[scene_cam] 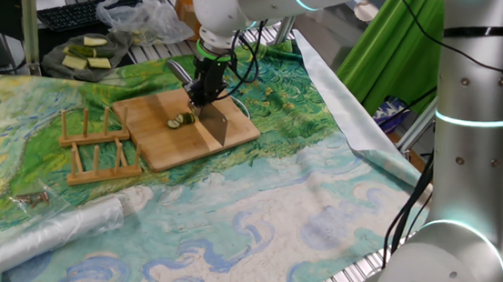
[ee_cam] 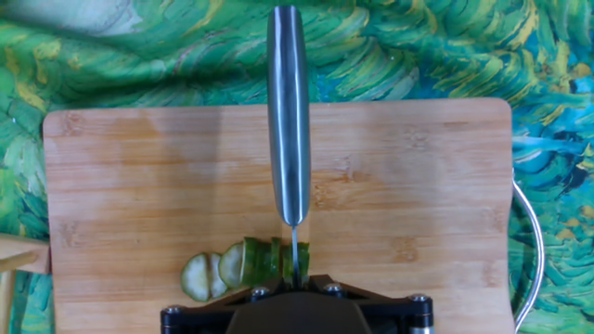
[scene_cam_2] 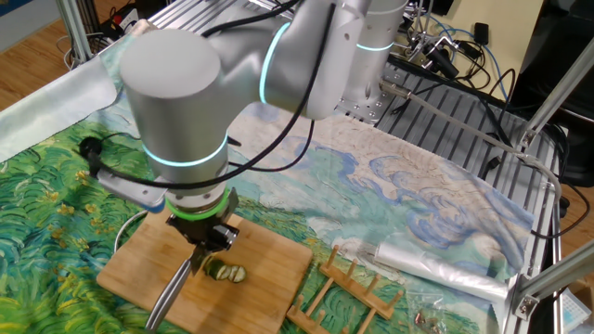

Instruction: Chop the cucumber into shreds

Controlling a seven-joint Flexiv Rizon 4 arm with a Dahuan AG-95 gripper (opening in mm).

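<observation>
The cucumber point(ee_cam: 264, 260) is a short dark green stub on the wooden cutting board point(ee_cam: 139, 186), with two or three pale slices point(ee_cam: 206, 275) fallen to its left. My gripper point(ee_cam: 295, 284) is shut on a steel knife point(ee_cam: 288, 111). Its handle points away across the board and its thin blade stands in the cucumber's right end. In one fixed view the gripper point(scene_cam: 206, 90) stands upright over the board point(scene_cam: 156, 137), with the broad blade point(scene_cam: 217, 127) just right of the cucumber point(scene_cam: 180, 121). The other fixed view shows the gripper point(scene_cam_2: 212, 239), the cucumber slices point(scene_cam_2: 225, 272) and the knife handle point(scene_cam_2: 170, 295).
A wooden slotted rack point(scene_cam: 96, 146) lies left of the board. A dark plate point(scene_cam: 52, 67) with pale yellow-green chunks sits at the back left, next to a plastic bag point(scene_cam: 144, 8). A rolled plastic sheet point(scene_cam: 52, 229) lies near the front edge. A thin metal loop point(ee_cam: 535, 241) passes the board's right side.
</observation>
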